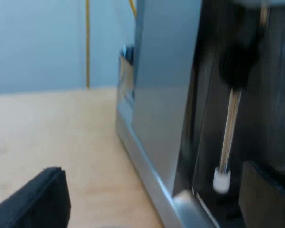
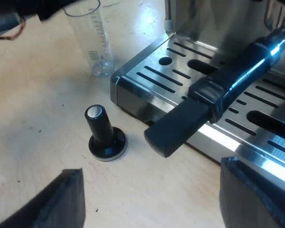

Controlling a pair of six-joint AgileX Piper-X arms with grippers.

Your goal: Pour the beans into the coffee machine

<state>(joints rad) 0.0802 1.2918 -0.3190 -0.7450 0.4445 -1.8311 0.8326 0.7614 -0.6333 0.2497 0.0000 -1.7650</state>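
Right claw (image 2: 152,187) is wide open, empty, over the bench (image 2: 33,133). Just past it the black-knob tamper (image 2: 104,135) stands upright. The holder handle (image 2: 204,104) sticks out over the espresso machine (image 2: 133,85) tray, with the measuring glass (image 2: 97,47) upright beside its corner. Left claw (image 1: 152,168) open too, at the machine's side.
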